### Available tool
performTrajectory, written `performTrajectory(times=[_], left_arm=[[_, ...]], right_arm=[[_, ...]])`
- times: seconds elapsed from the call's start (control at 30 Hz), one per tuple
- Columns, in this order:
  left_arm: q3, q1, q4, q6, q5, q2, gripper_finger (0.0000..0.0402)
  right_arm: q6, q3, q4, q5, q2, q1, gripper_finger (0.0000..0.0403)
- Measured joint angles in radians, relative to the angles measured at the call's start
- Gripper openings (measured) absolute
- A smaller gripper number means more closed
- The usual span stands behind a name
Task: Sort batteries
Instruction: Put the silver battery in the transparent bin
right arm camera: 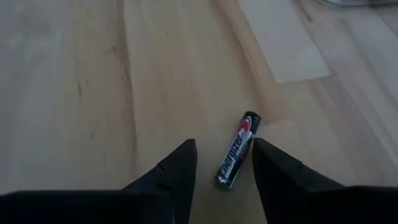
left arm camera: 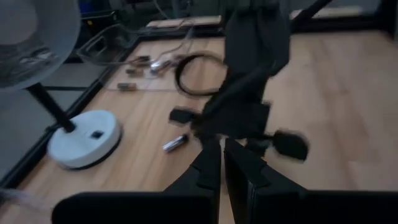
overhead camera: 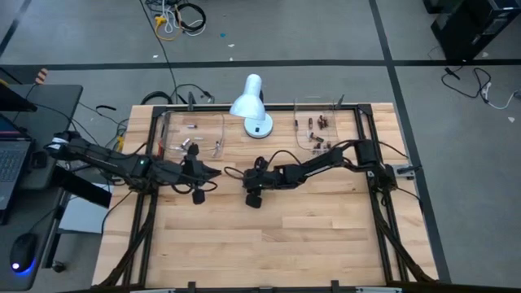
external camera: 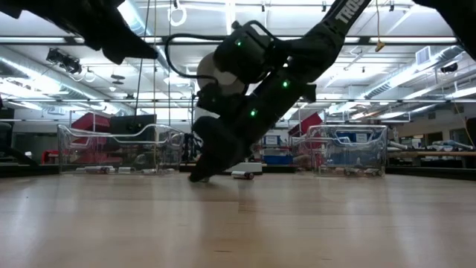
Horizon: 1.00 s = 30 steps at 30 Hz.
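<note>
Straddling one silvery-grey cylindrical battery [right arm camera: 237,158] with red-and-black lettering, the right hand [right arm camera: 224,167] has its fingers spread on either side, near the middle of the pale wooden worktop [overhead camera: 277,236]. The left hand [left arm camera: 222,163], pressed together, hovers just beside it. Two clear plastic trays stand at the far edge: the left tray [overhead camera: 195,130] with a few silvery batteries, the right tray [overhead camera: 317,122] with several brown ones. One white desk lamp [overhead camera: 251,104] stands between them; grey floor surrounds.
</note>
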Motion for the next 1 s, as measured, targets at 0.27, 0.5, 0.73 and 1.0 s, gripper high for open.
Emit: performTrajectory(times=[0.27, 0.5, 0.73, 1.0], left_arm=[[0.0, -0.059, 0.009, -0.07, -0.002, 0.009, 0.0019], [0.0, -0.099, 0.034, -0.161, -0.007, 0.008, 0.0019], [0.0, -0.146, 0.033, -0.175, -0.011, 0.038, 0.0019], [0.0, -0.196, -0.016, -0.197, 0.043, 0.121, 0.0033]], right_arm=[[0.043, 0.0, 0.007, 0.009, 0.004, 0.007, 0.0114], [0.037, 0.001, -0.011, -0.003, 0.003, 0.01, 0.002], [-0.014, -0.004, 0.068, -0.031, -0.028, 0.064, 0.0007], [-0.227, -0.002, 0.185, 0.14, -0.179, 0.196, 0.0004]])
